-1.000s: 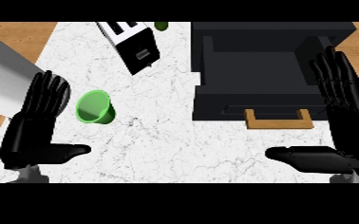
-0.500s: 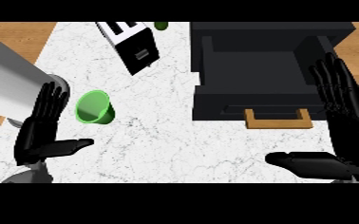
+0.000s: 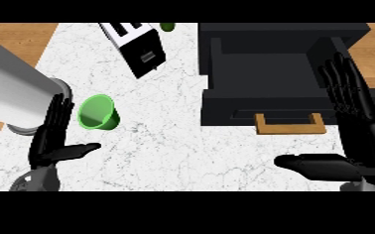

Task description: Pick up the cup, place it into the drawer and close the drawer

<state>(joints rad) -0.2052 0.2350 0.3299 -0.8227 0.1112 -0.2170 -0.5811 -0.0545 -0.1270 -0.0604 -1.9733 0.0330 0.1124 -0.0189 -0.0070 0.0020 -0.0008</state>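
A green cup (image 3: 98, 112) stands upright on the white marble counter at the left, its open mouth showing. My left hand (image 3: 53, 138) is just left of it and slightly nearer, fingers straight up, thumb out toward the cup, not touching it. A black drawer (image 3: 268, 73) stands pulled open at the upper right, with a wooden handle (image 3: 290, 124) on its front. My right hand (image 3: 350, 124) is open at the right edge beside the drawer front, fingers straight, thumb pointing left.
A black and white toaster (image 3: 134, 46) sits at the top centre with a small green object (image 3: 167, 27) behind it. A standing grey cylinder crosses the left edge. Wooden floor (image 3: 26, 37) shows beyond the counter's left side.
My left hand has moved right toward the cup, and its grey forearm shows a bit more at the lower left. The right hand has barely moved.
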